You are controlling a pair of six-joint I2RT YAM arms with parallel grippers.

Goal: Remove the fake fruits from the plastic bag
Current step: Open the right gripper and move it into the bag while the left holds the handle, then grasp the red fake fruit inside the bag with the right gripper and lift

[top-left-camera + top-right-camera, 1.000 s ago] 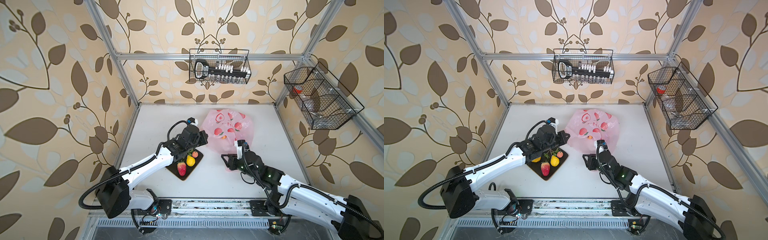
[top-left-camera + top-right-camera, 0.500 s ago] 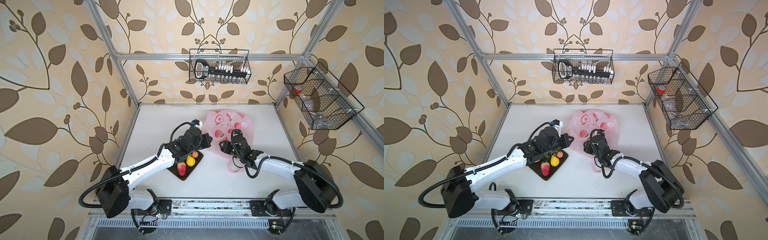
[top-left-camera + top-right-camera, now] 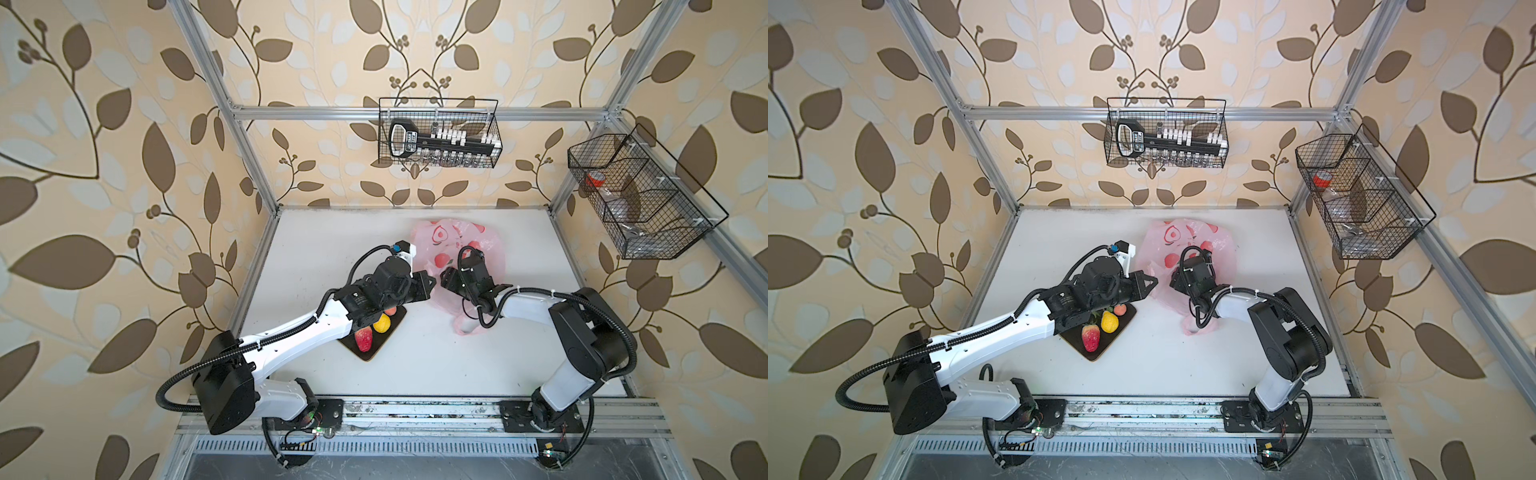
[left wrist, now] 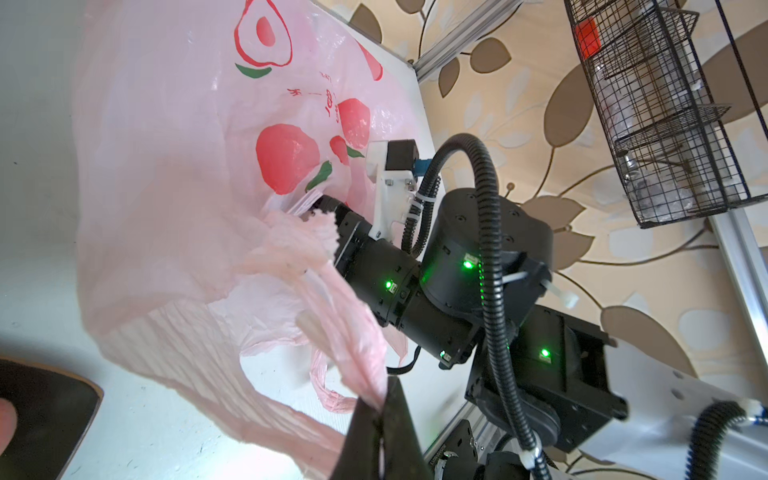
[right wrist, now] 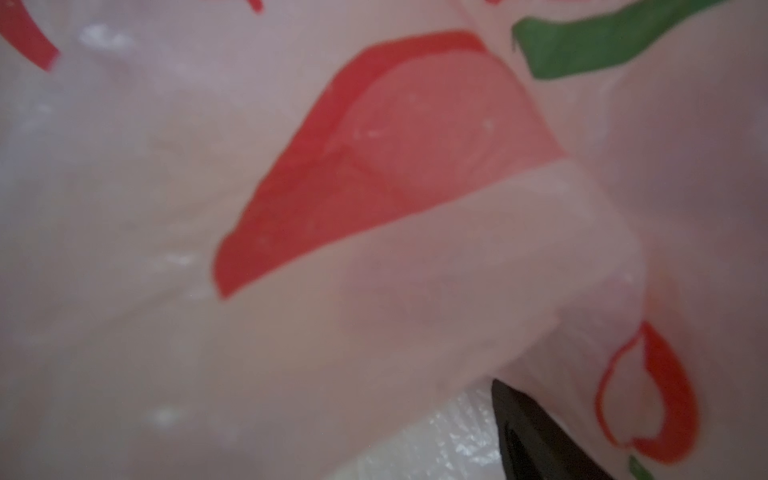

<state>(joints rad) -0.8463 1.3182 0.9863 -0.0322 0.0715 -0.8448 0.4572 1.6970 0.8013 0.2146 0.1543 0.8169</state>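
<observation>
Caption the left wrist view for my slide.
Left tool pinches a handle of the pink bag while the right arm reaches into it.

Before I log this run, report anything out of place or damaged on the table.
Nothing spilled or broken. Only the plastic bag looks askew: the left end effector pinches one handle and stretches it sideways, the right arm reaches inside it, and the other handle trails limp on the table.
</observation>
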